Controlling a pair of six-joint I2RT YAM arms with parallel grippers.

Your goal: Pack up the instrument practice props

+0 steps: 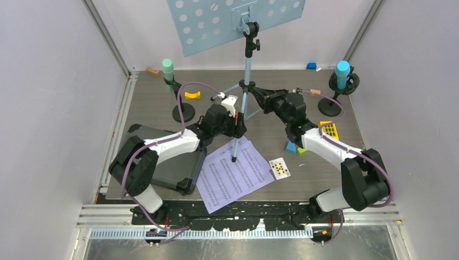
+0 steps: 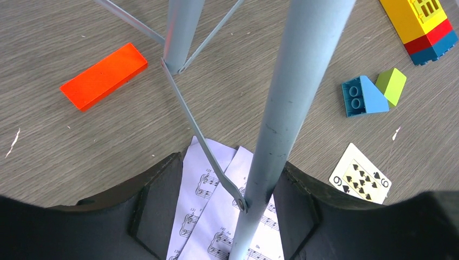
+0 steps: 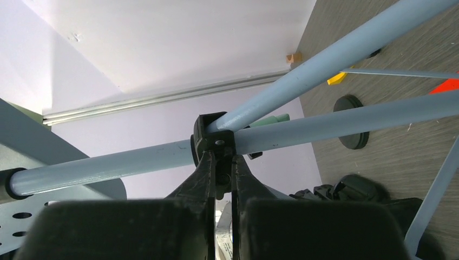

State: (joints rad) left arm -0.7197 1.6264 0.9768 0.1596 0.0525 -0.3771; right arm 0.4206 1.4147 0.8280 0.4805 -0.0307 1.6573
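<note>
Grey wood-grain bench [image 1: 319, 179], walled on three sides. At centre rear, upright on tripod legs: pale blue perforated music rack [image 1: 216, 21]. Flat on the bench under its front leg [image 2: 292, 81]: lilac sheet-music pages [image 1: 233, 176]. Left gripper [image 2: 231, 162] wide, straddling that leg (leg nearer one finger, contact unclear). Right gripper [image 3: 222, 160] pinched narrow on the black tripod collar [image 3: 214, 138]. Rear left, green toy microphone [image 1: 168, 69] on its black pole; rear right, blue toy microphone [image 1: 341, 73], likewise.

Smooth pale-blue metal music rack [image 2: 292, 92] on matt wood-grain table [image 2: 81, 141].
</note>
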